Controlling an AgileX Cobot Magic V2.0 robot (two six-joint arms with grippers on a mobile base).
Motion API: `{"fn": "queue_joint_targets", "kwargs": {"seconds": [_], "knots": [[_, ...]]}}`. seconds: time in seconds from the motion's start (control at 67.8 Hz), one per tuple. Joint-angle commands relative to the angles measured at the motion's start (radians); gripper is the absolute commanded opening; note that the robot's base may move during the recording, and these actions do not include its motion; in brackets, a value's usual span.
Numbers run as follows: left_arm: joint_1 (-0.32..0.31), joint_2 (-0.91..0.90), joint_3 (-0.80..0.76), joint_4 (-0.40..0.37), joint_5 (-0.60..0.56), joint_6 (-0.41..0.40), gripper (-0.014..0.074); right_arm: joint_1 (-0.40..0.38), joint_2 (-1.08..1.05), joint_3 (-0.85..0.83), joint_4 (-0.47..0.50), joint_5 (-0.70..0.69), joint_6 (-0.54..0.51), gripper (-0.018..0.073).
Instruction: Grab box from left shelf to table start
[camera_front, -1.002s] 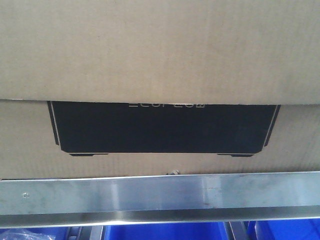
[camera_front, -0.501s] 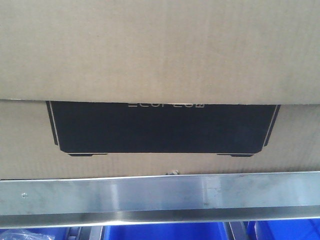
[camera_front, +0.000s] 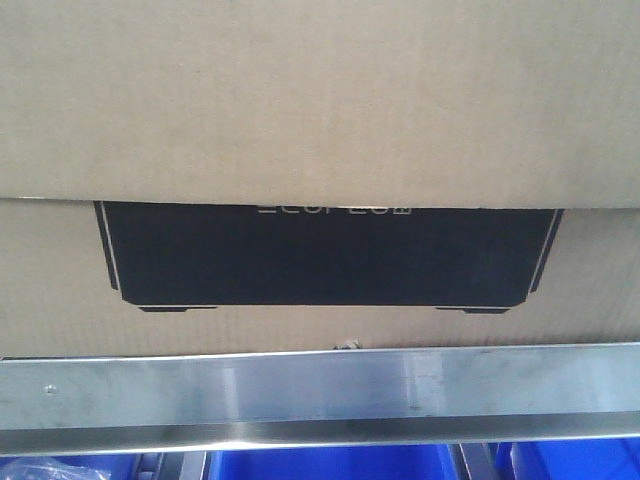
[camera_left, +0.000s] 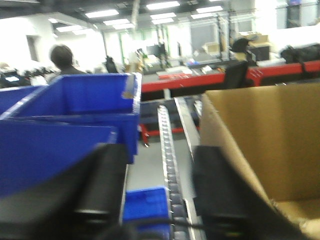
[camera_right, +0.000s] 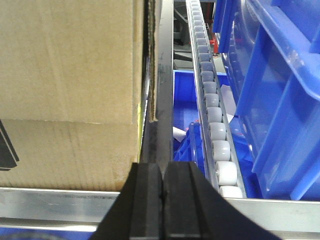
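While the right gripper (camera_right: 161, 200) sits at the bottom centre of its wrist view with both black fingers pressed together and nothing between them, the left gripper (camera_left: 155, 195) shows two dark fingers standing apart across the lower part of its own view, with nothing between them either. Box (camera_right: 70, 85): brown corrugated cardboard, upper left of the right wrist view, its corner edge just above and left of the closed fingers; in the left wrist view its open-topped wall (camera_left: 265, 140) fills the right side, just beside the right-hand finger. In the front view the box fills the upper frame, black printed panel at centre, resting on the shelf (camera_front: 320, 385), whose brushed-metal rail crosses the lower frame. Blue bins (camera_right: 270, 100) and a roller track (camera_right: 212, 115) lie right of the box. Table: not in view. Box not yet grasped. Risks, as judged: closed right fingers can only push, so the box may skew on the shelf; its base may catch on the rail; either arm could snag a neighbouring bin.
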Motion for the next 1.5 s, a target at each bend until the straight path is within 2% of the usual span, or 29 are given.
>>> {"fn": "queue_joint_targets", "kwargs": {"seconds": [0.0,0.133,0.295,0.383,0.531,0.678,0.796,1.032,1.091,1.238,1.386,1.489], "knots": [[-0.032,0.094,-0.068,-0.02,-0.054,0.003,0.0452,-0.009,-0.005,0.0,-0.006,-0.096,-0.005,0.0067],[-0.085,0.211,-0.171,-0.126,0.011,0.003,0.0455,-0.009,-0.005,0.0,-0.006,-0.096,-0.005,0.0067],[-0.15,0.368,-0.363,-0.267,0.181,0.003,0.0455,-0.009,-0.005,0.0,-0.006,-0.096,-0.005,0.0067],[-0.186,0.469,-0.469,-0.296,0.287,0.003,0.0455,-0.009,-0.005,0.0,-0.006,-0.096,-0.005,0.0067],[-0.201,0.613,-0.607,-0.345,0.375,0.003,0.0455,-0.009,-0.005,0.0,-0.006,-0.096,-0.005,0.0067],[-0.201,0.748,-0.694,-0.35,0.442,-0.037,0.0453,-0.009,-0.005,0.0,-0.006,-0.096,-0.005,0.0067],[-0.184,0.832,-0.741,-0.347,0.489,-0.037,0.0452,-0.009,-0.005,0.0,-0.006,-0.101,-0.005,0.0067],[-0.056,0.959,-0.894,-0.343,0.638,-0.056,0.0443,-0.009,-0.005,-0.001,-0.006,-0.113,-0.005,0.0067],[-0.04,0.987,-0.936,-0.343,0.685,-0.056,0.0442,-0.009,-0.005,-0.001,-0.006,-0.113,-0.005,0.0067],[-0.041,1.047,-0.993,-0.339,0.74,-0.041,0.0442,-0.009,-0.005,-0.001,-0.006,-0.113,-0.005,0.0067],[-0.081,1.088,-0.994,-0.334,0.761,0.022,0.0442,-0.009,-0.005,-0.001,-0.003,-0.141,-0.005,0.0067],[-0.1,1.107,-0.994,-0.291,0.787,0.022,0.0442,-0.009,-0.005,-0.001,0.032,-0.202,-0.005,0.0067]]}}
